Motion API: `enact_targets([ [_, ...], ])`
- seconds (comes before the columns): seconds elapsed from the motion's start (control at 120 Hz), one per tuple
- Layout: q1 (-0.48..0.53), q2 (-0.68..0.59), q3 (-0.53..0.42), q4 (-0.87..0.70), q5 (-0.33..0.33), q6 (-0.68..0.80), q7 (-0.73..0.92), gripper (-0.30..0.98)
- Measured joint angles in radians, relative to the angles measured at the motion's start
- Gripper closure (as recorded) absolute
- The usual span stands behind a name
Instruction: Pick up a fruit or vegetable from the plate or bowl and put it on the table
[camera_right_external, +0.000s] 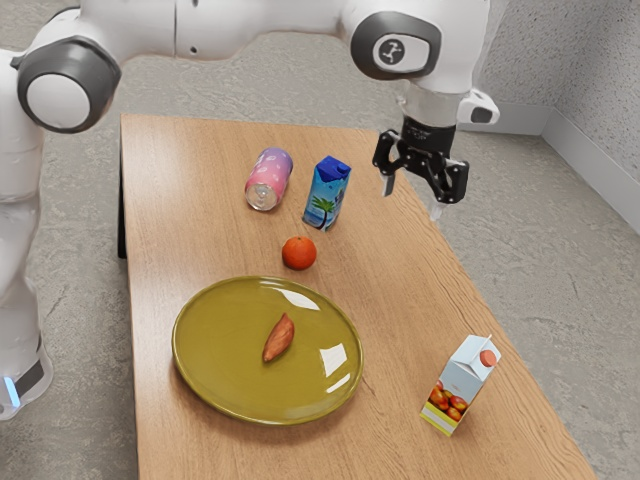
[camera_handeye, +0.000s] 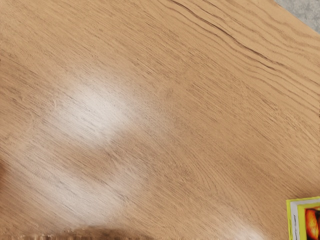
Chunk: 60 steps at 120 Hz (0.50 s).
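My black two-finger tool (camera_right_external: 412, 203) is spread and empty, so I'd centre over that tapered reddish-brown sweet potato (camera_right_external: 279, 338) and pinch across its skinny middle.

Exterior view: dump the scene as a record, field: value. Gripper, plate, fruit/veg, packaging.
gripper: open, raised, nothing between its fingers
plate: olive green, on table
on_plate: reddish-brown sweet potato-like item
fruit_on_table: orange, beside plate
can: pink and purple, on its side
blue_carton: upright, next to can
fruit_print_carton: upright
task_status: one item on plate, orange on table
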Motion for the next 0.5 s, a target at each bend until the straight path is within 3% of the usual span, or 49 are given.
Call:
enact_targets([
  [0.133,-0.096,-0.006,0.0,-0.021,0.02,-0.004,-0.169,0.0],
  [0.425,-0.275,-0.197,-0.081,-0.452,0.031,0.171,-0.43,0.0],
  [0.5,-0.266,-0.229,-0.082,-0.521,0.03,0.216,-0.479,0.0],
])
